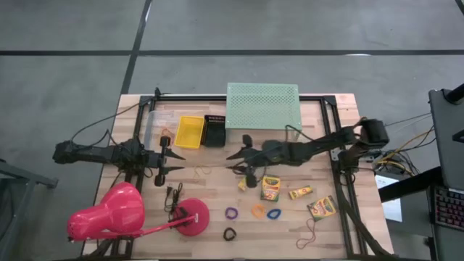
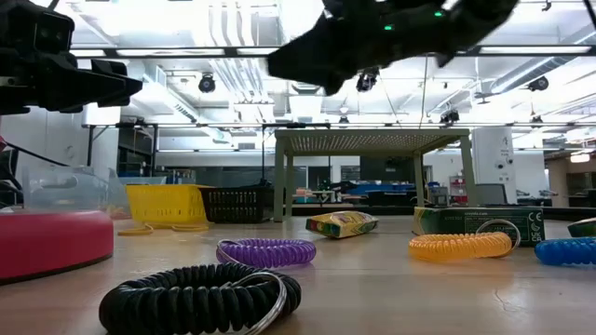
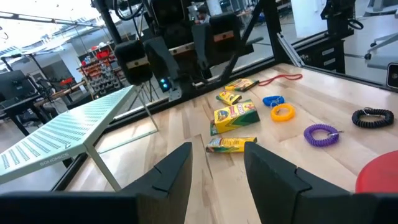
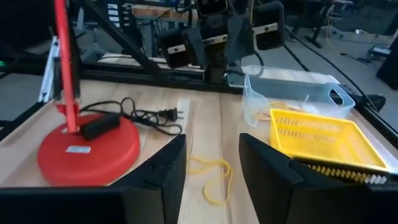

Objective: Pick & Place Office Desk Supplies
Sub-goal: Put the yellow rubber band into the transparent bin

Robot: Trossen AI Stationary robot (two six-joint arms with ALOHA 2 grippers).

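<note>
Supplies lie mostly on the near right part of the surface (image 1: 217, 217): nearest me the black ring loop (image 1: 230, 234), then the purple ring loop (image 1: 231, 213), orange ring loop (image 1: 258, 211) and blue ring loop (image 1: 273, 214) in a row, with four crayon boxes (image 1: 270, 188) just beyond and to the right of them.

My right tool (image 1: 241, 163) hangs mid-surface, empty, fingers parted to a moderate gap. Directly ahead of it, and slightly toward the left, a thin rubber band (image 4: 211, 177) lies flat on the wood, its loop stretched roughly along the tool's line of reach. That is the relation I'd work from: I judge a short drop forward and down would straddle it. The closest crayon box sits just behind that tool, on its right.

My left tool (image 1: 161, 161) waits left of centre, also empty and partly open, somewhat nearer to the band than the right one.

Room is decent around the band; the lamp base (image 1: 192, 216) and its plug cord (image 1: 172, 194) lie near left. Farther back stand the yellow basket (image 1: 189, 132), a black bin (image 1: 214, 130), a clear bin (image 4: 292, 87) and the green shelf (image 1: 262, 106).
</note>
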